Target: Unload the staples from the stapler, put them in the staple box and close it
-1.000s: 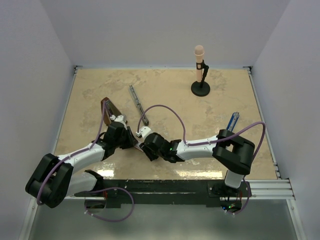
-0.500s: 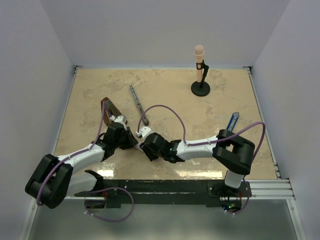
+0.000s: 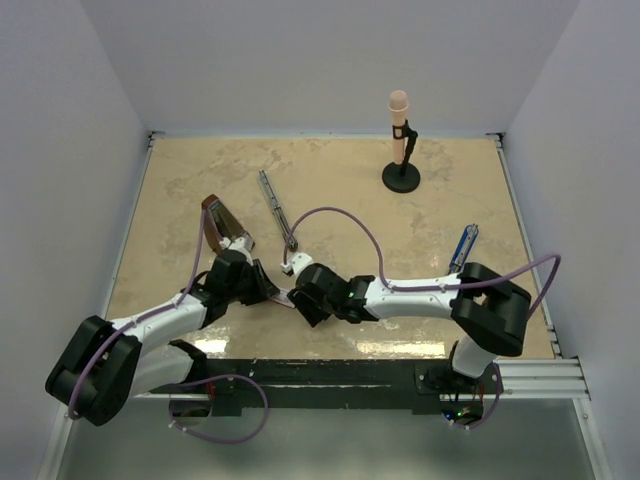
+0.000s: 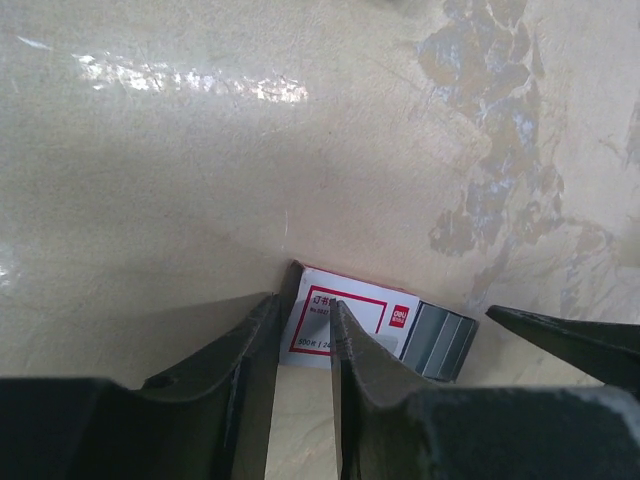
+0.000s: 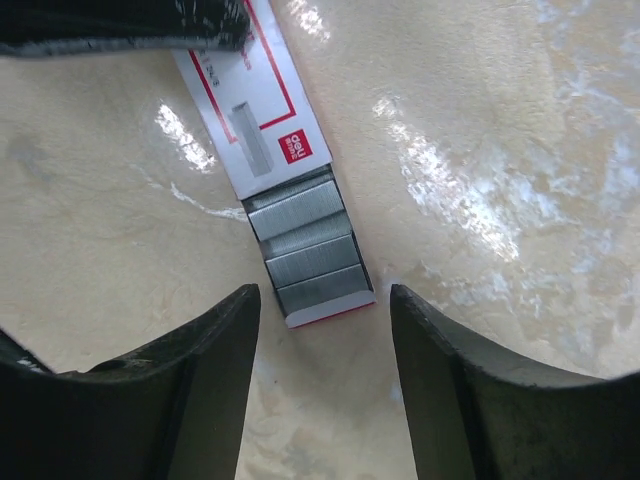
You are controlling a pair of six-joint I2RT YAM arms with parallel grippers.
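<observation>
Filling the open box (image 5: 262,110), staples (image 5: 305,245) show only in wrist views.

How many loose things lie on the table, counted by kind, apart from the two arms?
Brown stapler: 1
Grey metal bar: 1
Red-and-white staple box: 1
Blue pen-like tool: 1
Peach microphone on black stand: 1
Total: 5

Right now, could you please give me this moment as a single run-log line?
left gripper: part open, at staple box | right gripper: open, straddling slid-out tray | box: flat on table
</observation>
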